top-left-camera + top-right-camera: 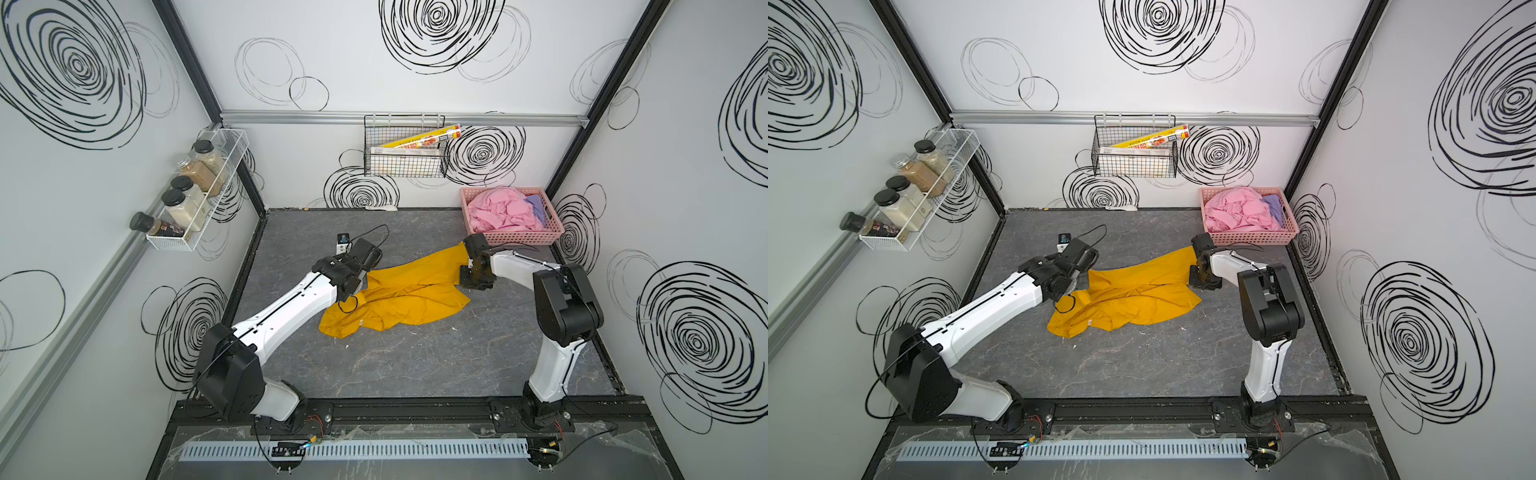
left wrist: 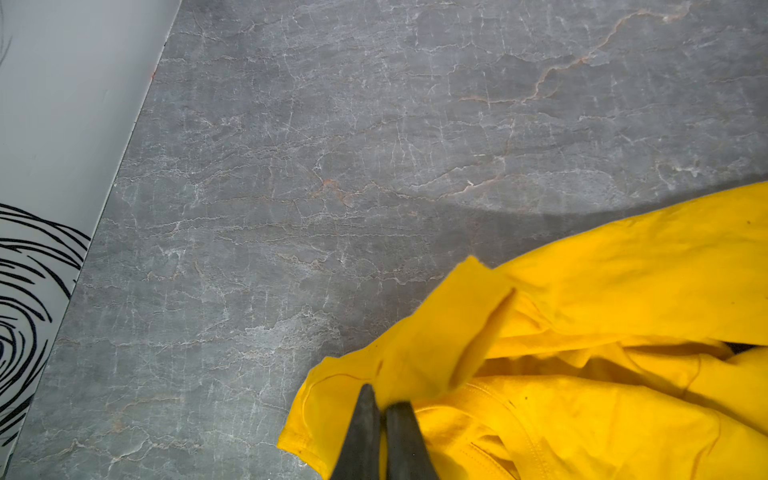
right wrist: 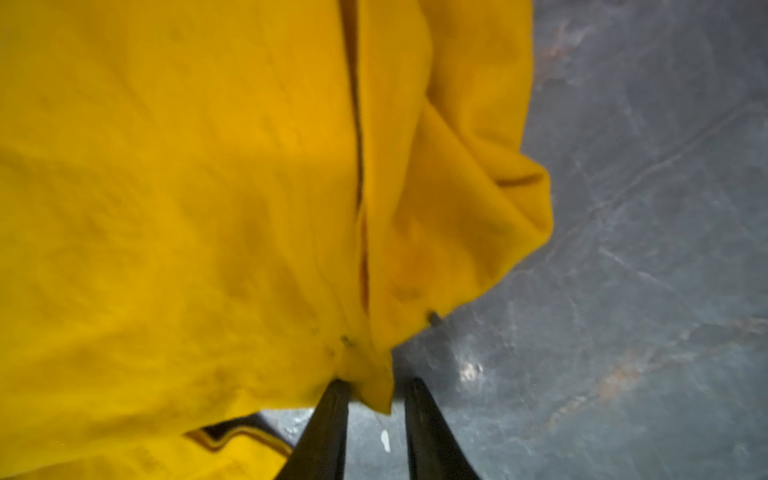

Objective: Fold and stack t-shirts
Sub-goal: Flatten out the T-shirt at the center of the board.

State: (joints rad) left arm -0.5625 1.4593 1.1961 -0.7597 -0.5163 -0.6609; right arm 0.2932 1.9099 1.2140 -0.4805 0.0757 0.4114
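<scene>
Mustard-yellow t-shirt [image 1: 399, 295], crumpled and unfolded, stretched across the middle of the grey table [image 1: 415, 365] between the two arms. Left gripper [image 2: 384, 399]: jaws pressed together on an edge fold of the cloth, as shown in the left wrist view. Right gripper [image 3: 376, 386]: jaws narrowly apart with a gathered corner of the same shirt loose between them, the cloth drawn up towards it in both top views. Light pink t-shirt [image 1: 498, 212] and lavender-purple t-shirt [image 1: 536, 208]: heaped loose in the pink basket [image 1: 519, 239] at the far right corner of the table. Progress, as judged: early, with no shirt folded and no stack begun. Step in hand: probably pulling the yellow shirt out flat. Left to do: flatten and fold it, then fetch, fold and stack the other two.
</scene>
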